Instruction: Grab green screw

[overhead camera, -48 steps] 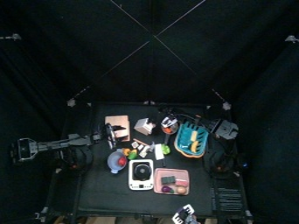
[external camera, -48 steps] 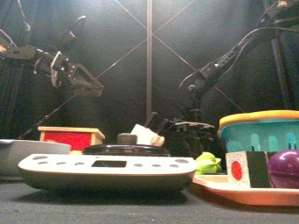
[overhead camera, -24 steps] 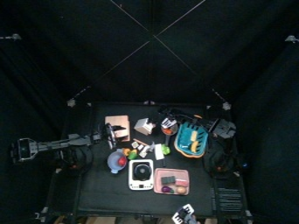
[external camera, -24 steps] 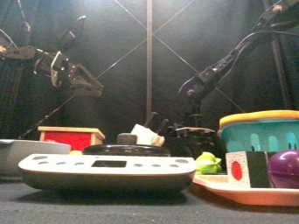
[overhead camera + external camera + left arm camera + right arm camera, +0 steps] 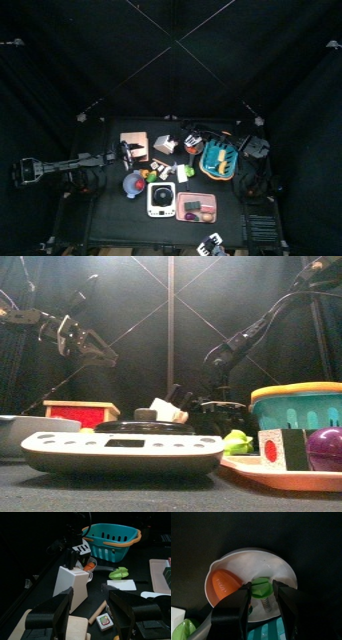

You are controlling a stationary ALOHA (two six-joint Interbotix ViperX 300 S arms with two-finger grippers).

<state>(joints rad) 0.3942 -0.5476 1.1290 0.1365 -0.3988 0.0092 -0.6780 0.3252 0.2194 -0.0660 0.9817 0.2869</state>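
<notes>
Screw sits in a shallow white bowl (image 5: 254, 567), straight ahead of the right gripper (image 5: 261, 594): green screw (image 5: 260, 588) has its green head between the two jaw tips, threaded shank pointing down into the bowl. Jaws stand fairly wide, one each side of the head, stopped against it; looks like already gripping it, my guess. Orange piece (image 5: 224, 584) lies in the same bowl just beside the left jaw, could get nudged. Bowl rim close under both jaws, so little room. Teal basket (image 5: 271, 634) edge shows near the wrist. Left gripper (image 5: 90, 612) rests well apart, jaws open, empty; teal basket (image 5: 112, 542), a green toy (image 5: 119, 573) and a white block (image 5: 72, 584) ahead of it.
</notes>
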